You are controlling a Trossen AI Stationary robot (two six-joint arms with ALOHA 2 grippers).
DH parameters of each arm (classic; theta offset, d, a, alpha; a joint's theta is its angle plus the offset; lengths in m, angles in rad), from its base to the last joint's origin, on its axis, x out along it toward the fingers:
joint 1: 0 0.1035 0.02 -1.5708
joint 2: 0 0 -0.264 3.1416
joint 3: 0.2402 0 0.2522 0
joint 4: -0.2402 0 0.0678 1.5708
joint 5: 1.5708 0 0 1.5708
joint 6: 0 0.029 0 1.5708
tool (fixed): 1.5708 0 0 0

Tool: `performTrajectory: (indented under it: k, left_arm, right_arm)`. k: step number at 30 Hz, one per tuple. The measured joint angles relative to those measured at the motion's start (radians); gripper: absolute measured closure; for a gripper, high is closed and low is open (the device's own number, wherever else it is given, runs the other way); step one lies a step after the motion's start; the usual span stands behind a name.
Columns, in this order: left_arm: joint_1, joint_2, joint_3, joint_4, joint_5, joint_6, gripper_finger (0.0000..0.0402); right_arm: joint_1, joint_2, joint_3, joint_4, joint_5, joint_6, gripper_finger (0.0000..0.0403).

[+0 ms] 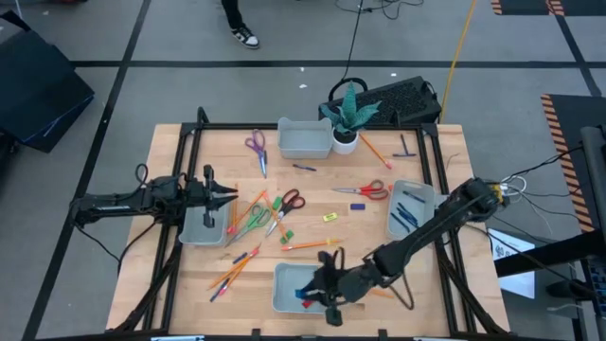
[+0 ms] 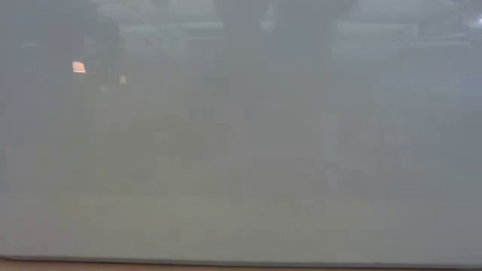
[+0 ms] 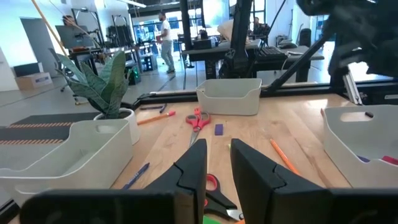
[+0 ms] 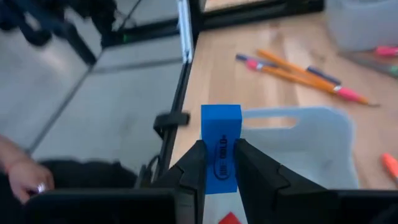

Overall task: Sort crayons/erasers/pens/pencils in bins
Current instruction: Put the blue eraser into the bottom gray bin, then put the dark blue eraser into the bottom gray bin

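Note:
My right gripper [image 4: 219,163] is shut on a blue eraser [image 4: 221,140] over the near grey bin [image 1: 294,287], reaching in from the table's right. A red piece [image 4: 229,218] shows below the fingers. My left gripper [image 3: 217,165] stands open with nothing between its fingers, above the left bin [image 1: 202,227]. Orange pencils [image 1: 232,270] lie loose on the wood, and another pencil [image 1: 308,244] lies mid-table. Pens [image 1: 407,213] lie in the right bin [image 1: 417,194]. A yellow eraser [image 1: 329,217] and a green eraser [image 1: 286,234] rest flat on the table. The low view shows only grey haze. My right gripper pinches the blue eraser between its two fingers, on the two side faces of its rear half [image 4: 219,171]. The printed face shows between the fingers. The front half juts out past the fingertips over the near bin's hollow [image 4: 298,146].
A far bin [image 1: 304,138] and a potted plant [image 1: 347,118] stand at the back. Scissors lie at the far left [image 1: 257,147], right of centre [image 1: 365,190] and mid-table [image 1: 287,202]. A dark frame [image 1: 312,126] rims the tabletop. A person's hand [image 4: 25,174] shows beyond the table's edge.

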Motion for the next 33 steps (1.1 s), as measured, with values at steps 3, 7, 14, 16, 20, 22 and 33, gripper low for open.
performTrajectory:
  k: [3, 7, 14, 16, 20, 22, 33]
  left_arm:
    - [0.0, 0.0, 0.0, -0.001, 0.0, 0.0, 0.0325]
    - [0.0, 0.0, 0.0, 0.0, 0.0, 0.0, 0.0325]
    - [0.0, 0.0, 0.0, 0.0, 0.0, 0.0, 0.0325]
    - [0.0, 0.0, 0.0, 0.0, 0.0, 0.0, 0.0325]
    - [0.0, 0.0, 0.0, 0.001, 0.0, 0.0, 0.0325]
    - [0.0, 0.0, 0.0, 0.0, 0.0, 0.0, 0.0325]
    - [0.0, 0.0, 0.0, 0.001, 0.0, 0.0, 0.0325]
  right_arm:
    - [0.001, 0.047, 0.03, -0.045, -0.031, -0.027, 0.0338]
    - [0.001, 0.094, 0.03, -0.141, -0.058, -0.053, 0.0337]
    - [0.001, 0.124, 0.029, -0.174, -0.072, -0.101, 0.029]
    - [0.002, 0.109, 0.029, -0.172, -0.072, -0.1, 0.0267]
    - [-0.009, 0.043, 0.029, -0.175, -0.071, -0.116, 0.0225]
    - [-0.017, -0.001, 0.03, -0.181, -0.069, -0.147, 0.0211]
    - [-0.149, -0.22, 0.011, -0.58, 0.123, -0.249, 0.02]
